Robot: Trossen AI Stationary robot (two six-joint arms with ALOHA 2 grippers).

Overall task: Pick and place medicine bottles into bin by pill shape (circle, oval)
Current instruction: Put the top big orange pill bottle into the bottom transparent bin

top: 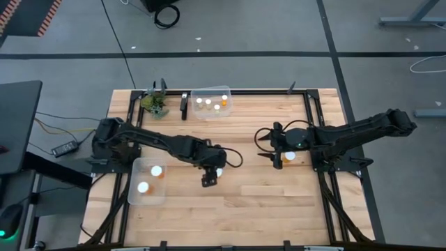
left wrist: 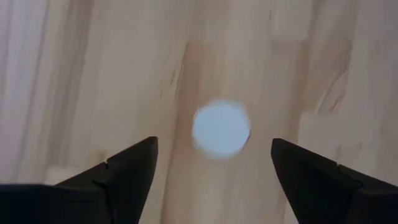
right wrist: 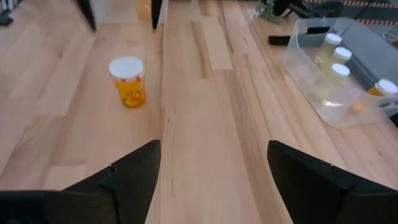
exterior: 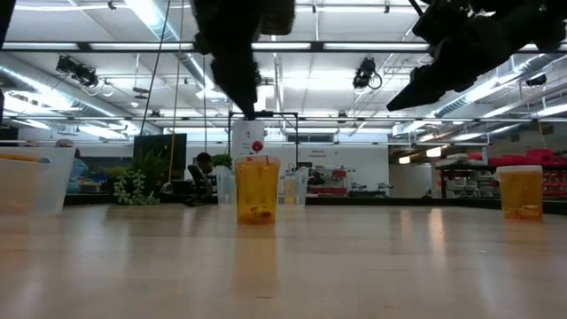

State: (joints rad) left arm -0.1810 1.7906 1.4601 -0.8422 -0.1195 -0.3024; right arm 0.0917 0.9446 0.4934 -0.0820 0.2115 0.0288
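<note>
An amber bottle with a white cap [exterior: 257, 189] stands upright on the wooden table near its middle. My left gripper [left wrist: 214, 165] is open and points down above it, touching nothing. The cap [left wrist: 221, 129] shows between and below the two fingers. My right gripper [right wrist: 214, 168] is open and empty over the table's right half [top: 273, 148]. It looks slantwise down toward the left, and its view shows that same bottle [right wrist: 127, 81]. A second bottle [top: 290, 156] stands on the table under the right arm and also shows in the low view [exterior: 521, 190].
A clear bin [top: 211, 102] at the far edge holds several bottles and also shows in the right wrist view [right wrist: 336, 81]. A second clear bin [top: 136, 183] at the near left holds two bottles. A small green plant [top: 155, 103] stands at the far left.
</note>
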